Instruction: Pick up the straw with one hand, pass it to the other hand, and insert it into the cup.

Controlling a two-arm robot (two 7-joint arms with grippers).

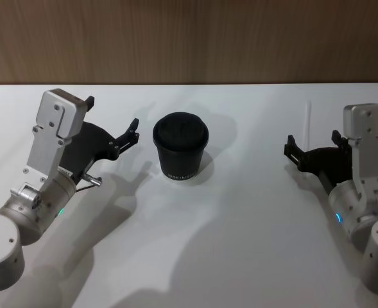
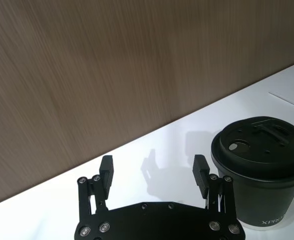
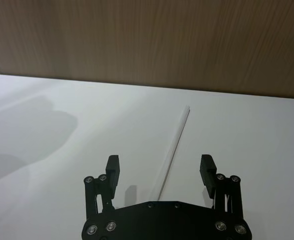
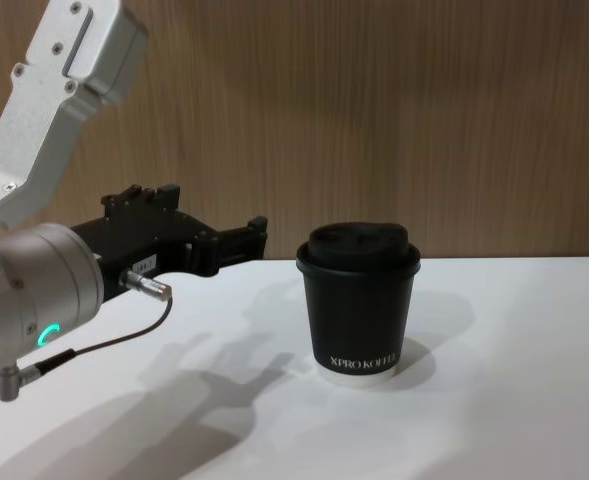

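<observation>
The black cup (image 1: 180, 151) with its domed lid stands upright at the middle of the white table; its white lettering shows in the chest view (image 4: 359, 305). The thin white straw (image 3: 175, 145) lies flat on the table on the right, faint in the head view (image 1: 309, 122). My right gripper (image 1: 312, 140) hovers open just short of the straw, whose near end points into the gap between the fingers (image 3: 160, 167). My left gripper (image 1: 111, 114) hangs open and empty just left of the cup (image 2: 259, 172), fingers apart (image 2: 153, 167).
A brown wood-grain wall (image 1: 189, 38) closes off the far edge of the white table (image 1: 227, 256). A thin black cable (image 4: 104, 345) loops under the left wrist.
</observation>
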